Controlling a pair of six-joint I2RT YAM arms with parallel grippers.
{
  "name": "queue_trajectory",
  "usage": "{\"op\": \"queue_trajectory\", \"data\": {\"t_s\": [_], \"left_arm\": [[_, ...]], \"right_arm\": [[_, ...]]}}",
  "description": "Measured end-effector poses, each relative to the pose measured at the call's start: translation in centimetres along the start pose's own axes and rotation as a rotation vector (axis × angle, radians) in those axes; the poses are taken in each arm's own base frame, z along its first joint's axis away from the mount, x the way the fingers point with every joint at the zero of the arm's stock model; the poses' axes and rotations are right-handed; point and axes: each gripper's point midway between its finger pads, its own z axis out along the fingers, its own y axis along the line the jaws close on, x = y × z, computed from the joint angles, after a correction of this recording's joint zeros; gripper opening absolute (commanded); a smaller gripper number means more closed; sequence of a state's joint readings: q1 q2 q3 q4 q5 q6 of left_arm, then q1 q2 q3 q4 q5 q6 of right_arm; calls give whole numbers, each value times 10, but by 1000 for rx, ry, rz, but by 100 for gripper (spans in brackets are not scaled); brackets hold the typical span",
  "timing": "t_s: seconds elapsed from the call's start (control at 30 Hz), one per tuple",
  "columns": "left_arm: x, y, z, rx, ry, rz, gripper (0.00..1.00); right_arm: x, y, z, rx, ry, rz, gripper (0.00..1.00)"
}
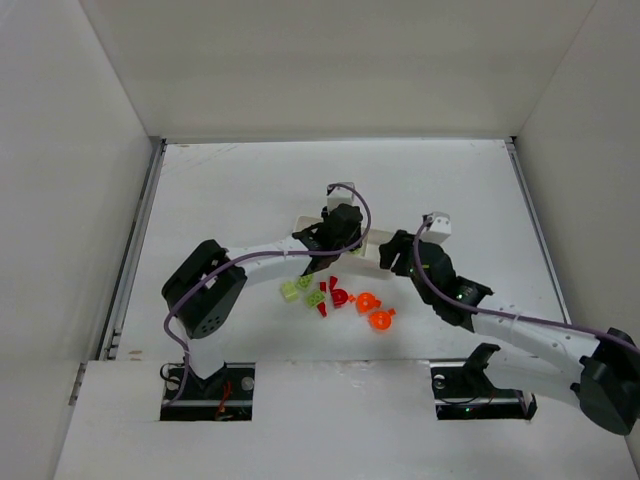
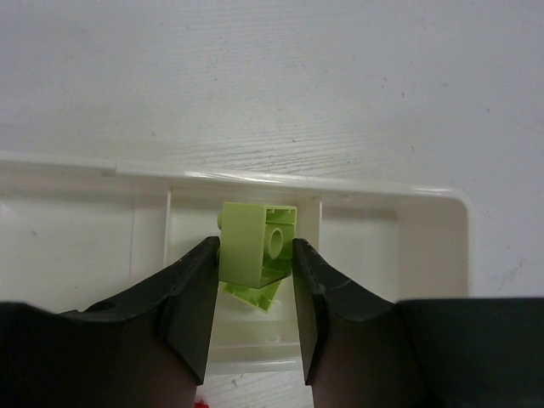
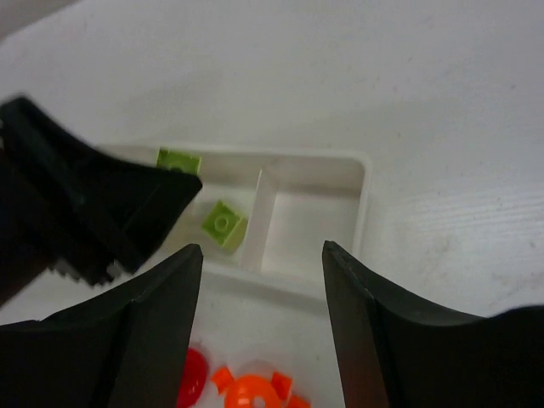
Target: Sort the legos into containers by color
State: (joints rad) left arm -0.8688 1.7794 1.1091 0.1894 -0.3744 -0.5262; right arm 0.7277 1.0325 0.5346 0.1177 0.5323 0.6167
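Note:
My left gripper is opening around a lime green lego, which hangs over the middle compartment of the white tray of containers. A second green lego lies in that compartment under it, and it shows as a green lego in the right wrist view too. The right compartment holds nothing. My right gripper stands open over the tray's near wall, nothing between its fingers. Below it lie an orange lego and a red lego. Overhead, the left gripper is at the tray and the right gripper is beside it.
Loose legos lie on the table in front of the tray: green ones, red ones and orange ones. White walls enclose the table on three sides. The two grippers are close together at the tray.

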Motion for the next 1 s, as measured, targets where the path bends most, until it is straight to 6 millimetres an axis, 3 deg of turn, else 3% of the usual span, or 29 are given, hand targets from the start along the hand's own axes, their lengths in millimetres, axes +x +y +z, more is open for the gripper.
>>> {"op": "queue_trajectory", "data": {"t_s": [0.13,0.3,0.57,0.83,1.0], "left_arm": [[-2,-1,1,5,-10,9,42],[-3,6,-2,6,-22,11,45],[-11,26,-13,0,-51,-16,46],[-10,46,-63,36,-99,-46,52],[10,68,-97,35,-106,-52,55]], "right_arm": [[40,9,-22,-33,120,-67,77],[88,-2,-43,10,283,-154,85],[118,-21,-66,86,399,-173,87],[153,-20,-82,91,525,-251,87],[166,-19,-85,90,573,-271,82]]}}
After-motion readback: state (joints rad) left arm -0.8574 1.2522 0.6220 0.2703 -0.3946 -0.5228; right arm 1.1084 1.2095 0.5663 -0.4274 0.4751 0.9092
